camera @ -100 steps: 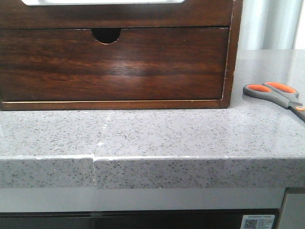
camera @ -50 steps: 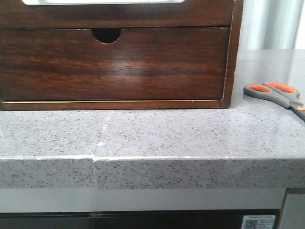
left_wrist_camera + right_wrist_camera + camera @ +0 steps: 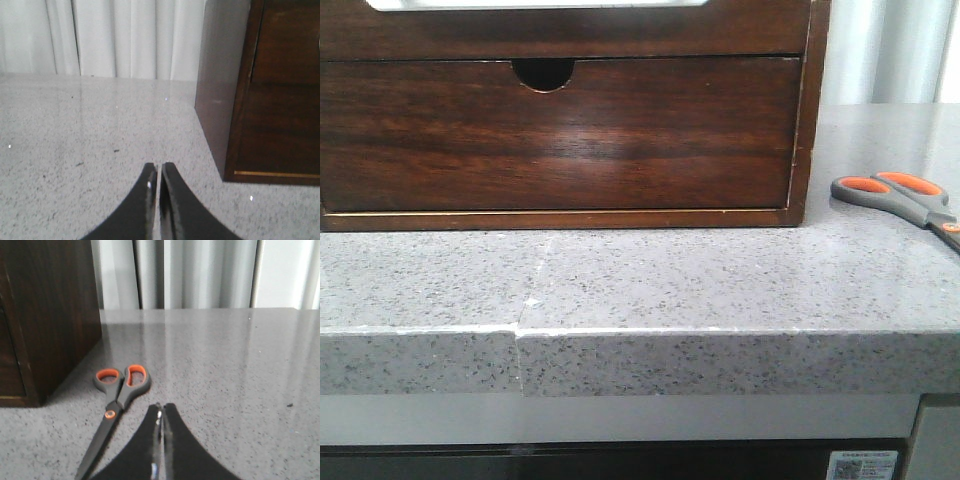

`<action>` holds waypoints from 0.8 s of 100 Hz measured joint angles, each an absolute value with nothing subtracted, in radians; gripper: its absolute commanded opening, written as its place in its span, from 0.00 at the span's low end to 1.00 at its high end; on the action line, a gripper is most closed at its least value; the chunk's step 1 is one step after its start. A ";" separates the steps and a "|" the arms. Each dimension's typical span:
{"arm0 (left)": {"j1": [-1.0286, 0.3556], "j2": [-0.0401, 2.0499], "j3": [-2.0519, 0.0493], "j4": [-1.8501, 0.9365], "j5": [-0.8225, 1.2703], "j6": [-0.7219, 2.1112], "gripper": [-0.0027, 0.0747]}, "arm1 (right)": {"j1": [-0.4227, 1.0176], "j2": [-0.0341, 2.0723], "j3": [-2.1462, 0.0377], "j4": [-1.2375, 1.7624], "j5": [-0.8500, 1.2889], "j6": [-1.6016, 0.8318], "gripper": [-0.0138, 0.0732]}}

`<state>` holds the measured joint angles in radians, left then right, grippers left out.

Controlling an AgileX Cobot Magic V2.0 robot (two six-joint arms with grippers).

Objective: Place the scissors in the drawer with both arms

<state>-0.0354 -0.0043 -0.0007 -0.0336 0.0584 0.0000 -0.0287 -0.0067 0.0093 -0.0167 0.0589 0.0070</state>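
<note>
drawer [image 3: 560, 135]: glossy dark wood | counter [image 3: 650, 285]: speckled grey stone, polished | scissors [image 3: 116, 407]: matt grey plastic handles, orange lining

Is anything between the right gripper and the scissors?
Nothing visible. The scissors lie flat on bare counter just beside the shut right gripper. The drawer is closed, though.
</note>
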 measured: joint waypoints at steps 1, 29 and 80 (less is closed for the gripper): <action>-0.035 -0.004 -0.001 -0.038 0.055 0.000 0.01 | -0.029 -0.007 0.009 -0.015 0.059 0.007 0.09; -0.035 -0.004 -0.037 -0.100 0.053 0.000 0.01 | -0.029 -0.007 -0.006 0.010 0.146 0.007 0.09; -0.035 0.197 -0.302 -0.041 0.257 0.000 0.01 | -0.029 0.352 -0.244 0.050 0.244 0.007 0.09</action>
